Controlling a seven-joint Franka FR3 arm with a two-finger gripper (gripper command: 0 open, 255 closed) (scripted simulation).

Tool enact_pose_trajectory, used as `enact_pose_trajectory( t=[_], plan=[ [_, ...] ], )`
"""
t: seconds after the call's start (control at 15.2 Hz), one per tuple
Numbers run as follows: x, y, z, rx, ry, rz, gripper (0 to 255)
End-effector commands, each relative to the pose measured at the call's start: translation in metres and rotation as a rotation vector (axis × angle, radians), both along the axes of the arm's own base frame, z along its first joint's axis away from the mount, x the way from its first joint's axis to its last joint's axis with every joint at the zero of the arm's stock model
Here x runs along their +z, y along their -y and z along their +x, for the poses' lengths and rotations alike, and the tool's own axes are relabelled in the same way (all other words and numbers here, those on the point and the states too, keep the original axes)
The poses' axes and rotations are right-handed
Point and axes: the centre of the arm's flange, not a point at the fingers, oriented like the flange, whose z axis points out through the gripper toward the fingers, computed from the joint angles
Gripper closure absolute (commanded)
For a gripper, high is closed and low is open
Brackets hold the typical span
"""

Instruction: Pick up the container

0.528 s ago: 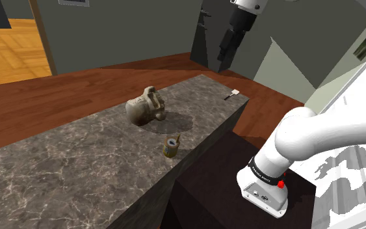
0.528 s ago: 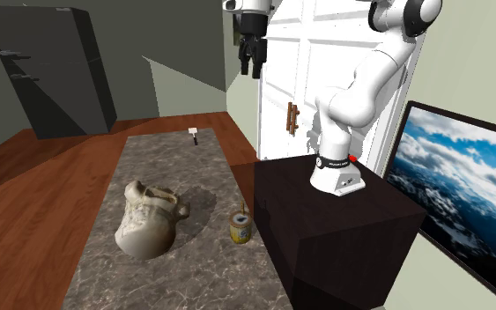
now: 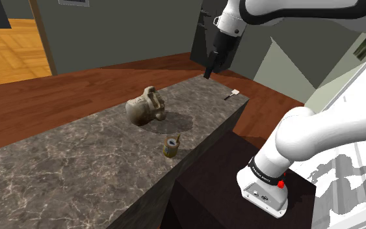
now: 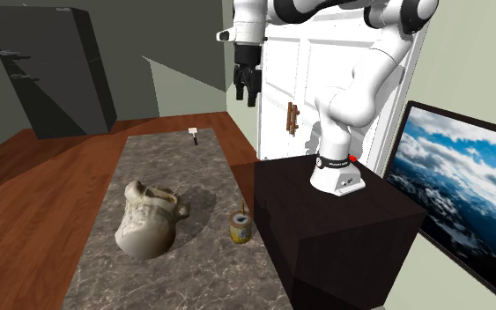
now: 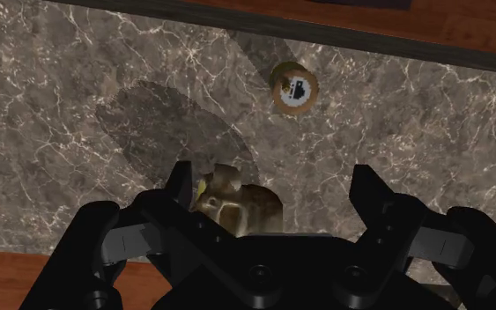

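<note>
A small yellowish container (image 3: 171, 147) with a label stands upright near the marble counter's (image 3: 77, 162) edge, beside the stand; it also shows from above (image 5: 293, 86) and in the second exterior view (image 4: 240, 227). A beige jug (image 3: 145, 107) lies on its side close by (image 4: 149, 220), partly hidden behind the hand (image 5: 237, 201). My black gripper (image 3: 209, 70) hangs high above this part of the counter, well apart from both. Its fingers stand open (image 5: 277, 189) with nothing between them.
A small white-bladed tool (image 3: 233, 95) lies at the counter's far end (image 4: 193, 133). The dark stand (image 4: 334, 229) adjoins the counter. A dark cabinet (image 4: 56, 75), a white door (image 4: 290, 62) and a landscape screen (image 4: 466, 176) surround the area.
The gripper has come down and shifted toward the shoulder view's left, closer over the counter. The container, jug and tool have not moved.
</note>
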Motion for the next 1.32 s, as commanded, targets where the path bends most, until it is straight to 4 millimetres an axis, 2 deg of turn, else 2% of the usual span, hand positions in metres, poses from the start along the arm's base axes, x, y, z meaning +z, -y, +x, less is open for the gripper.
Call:
enact_pose_trajectory(
  t=[0.0,1.25],
  plan=[
    [-0.023,-0.006,0.007,0.01,-0.005,-0.003,0],
    [-0.259,-0.078,0.068,0.105,-0.071,-0.03,0]
  ],
)
